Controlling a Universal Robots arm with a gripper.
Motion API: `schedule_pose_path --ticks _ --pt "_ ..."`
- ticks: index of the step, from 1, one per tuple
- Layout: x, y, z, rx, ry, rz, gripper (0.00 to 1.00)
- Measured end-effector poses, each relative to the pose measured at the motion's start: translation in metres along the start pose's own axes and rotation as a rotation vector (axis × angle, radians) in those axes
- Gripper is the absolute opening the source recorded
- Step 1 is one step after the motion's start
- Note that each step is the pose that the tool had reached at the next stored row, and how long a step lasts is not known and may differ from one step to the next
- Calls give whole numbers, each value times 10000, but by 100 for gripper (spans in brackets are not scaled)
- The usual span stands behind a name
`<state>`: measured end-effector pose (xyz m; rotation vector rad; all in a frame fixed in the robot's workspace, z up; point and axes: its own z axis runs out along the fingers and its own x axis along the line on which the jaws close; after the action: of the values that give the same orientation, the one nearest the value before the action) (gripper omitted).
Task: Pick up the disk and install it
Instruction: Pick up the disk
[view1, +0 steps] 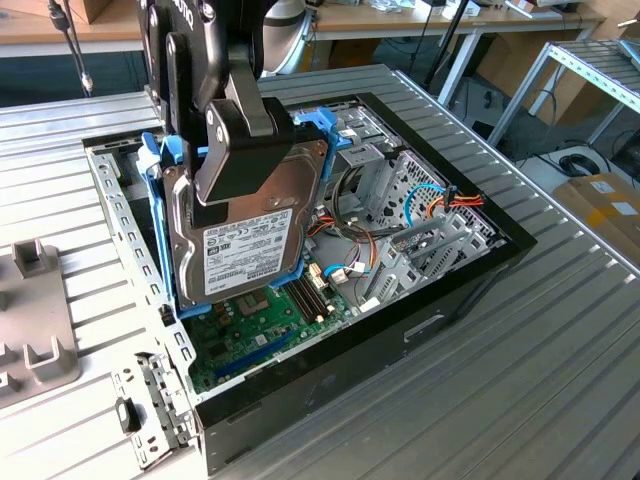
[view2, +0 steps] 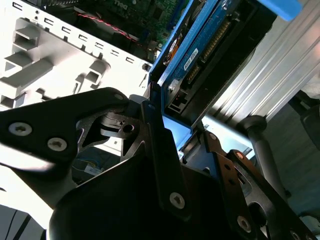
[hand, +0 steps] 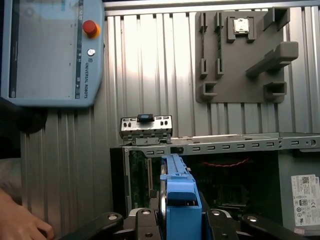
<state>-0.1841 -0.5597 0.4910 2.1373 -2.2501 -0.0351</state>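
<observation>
Ribbed metal table (view1: 560, 400), jaws gripping disk (view1: 250, 245)

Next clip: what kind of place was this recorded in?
Probably a robotics lab or workshop bench: a ribbed metal table carries an open computer case, the pincer holds the disk over it, a robot teach pendant lies nearby, and workbenches stand behind.

We saw the gripper (view1: 228, 165) clamped on the disk (view1: 288, 195), which hung tilted over the open computer case (view1: 455, 290), its white label (view1: 245, 252) toward us. The case lay on a ribbed metal table (view1: 560, 385).
</observation>
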Motion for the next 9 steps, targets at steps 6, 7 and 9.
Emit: schedule_pose_path --ticks 6,7,9 --pt "15 -8 0 1 -1 0 37" --pt "17 -9 0 0 0 0 37" --pt "21 -11 0 0 1 0 37"
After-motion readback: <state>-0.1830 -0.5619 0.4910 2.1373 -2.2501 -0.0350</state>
